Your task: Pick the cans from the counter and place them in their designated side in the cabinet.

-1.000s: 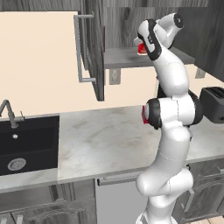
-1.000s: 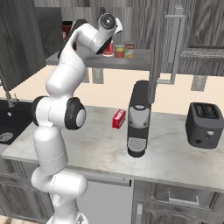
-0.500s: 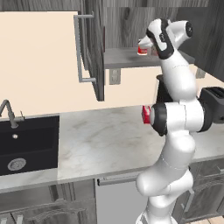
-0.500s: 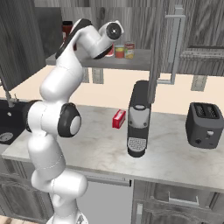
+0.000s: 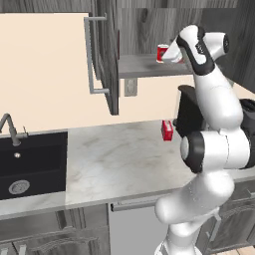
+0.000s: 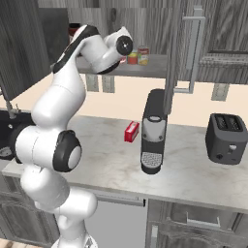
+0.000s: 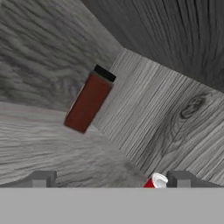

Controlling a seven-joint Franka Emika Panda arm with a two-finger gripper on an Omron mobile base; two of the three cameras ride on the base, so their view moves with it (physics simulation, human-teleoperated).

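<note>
The red can (image 5: 163, 53) stands on the grey shelf (image 5: 144, 67) of the open cabinet, with my hand close on its right. From the right base view the red can (image 6: 132, 58) and the yellow-orange can (image 6: 143, 56) sit side by side on that shelf (image 6: 152, 70), just past my wrist. My gripper (image 7: 111, 179) is open with nothing held. The red can's top (image 7: 155, 180) peeks up beside the right fingertip (image 7: 180, 178). The marbled counter (image 5: 114, 159) lies below.
A dark red bottle with a black cap (image 7: 89, 103) stands deeper in the cabinet. On the counter are a small red box (image 6: 131, 131), a black coffee machine (image 6: 153, 131) and a toaster (image 6: 227, 139). The black sink (image 5: 30, 164) is at left. The cabinet door (image 5: 102, 60) stands open.
My hand has drawn back and to the right, away from the red can, which stays on the shelf. The jaws have stayed open.
</note>
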